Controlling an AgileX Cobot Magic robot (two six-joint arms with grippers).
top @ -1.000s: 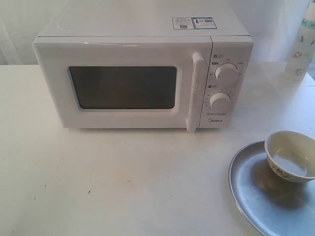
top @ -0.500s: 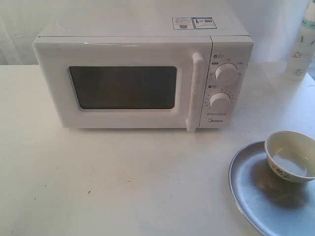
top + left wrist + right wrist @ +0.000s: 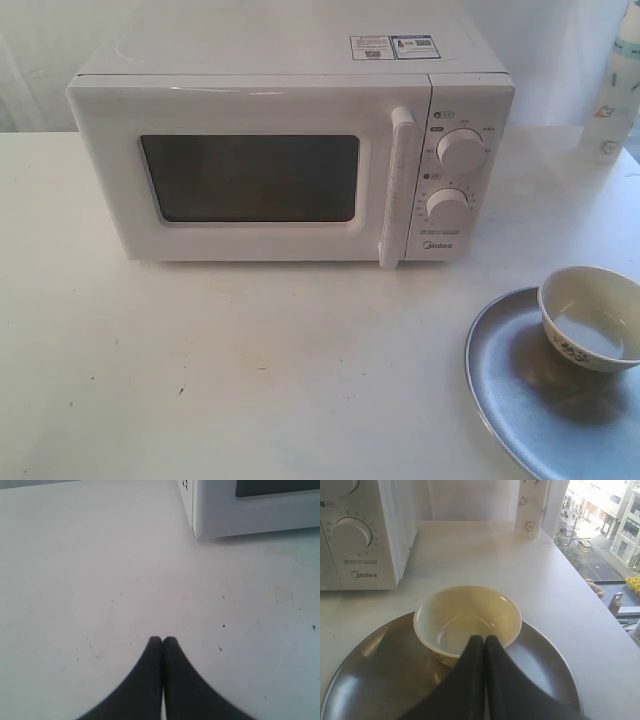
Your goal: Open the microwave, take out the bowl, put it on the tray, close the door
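The white microwave (image 3: 290, 150) stands at the back of the table with its door (image 3: 250, 175) shut and the bar handle (image 3: 396, 185) upright. The cream bowl (image 3: 592, 317) sits upright on the silvery tray (image 3: 510, 385) at the front right. In the right wrist view my right gripper (image 3: 484, 637) is shut and empty, held just in front of the bowl (image 3: 465, 617) on the tray (image 3: 370, 670). In the left wrist view my left gripper (image 3: 162, 639) is shut over bare table, away from the microwave's corner (image 3: 240, 510). Neither gripper shows in the exterior view.
A tall white bottle with cartoon marks (image 3: 615, 90) stands at the back right, also in the right wrist view as the bottle (image 3: 532, 507). The table's right edge (image 3: 600, 610) runs close beside the tray. White tabletop (image 3: 230, 370) spreads in front of the microwave.
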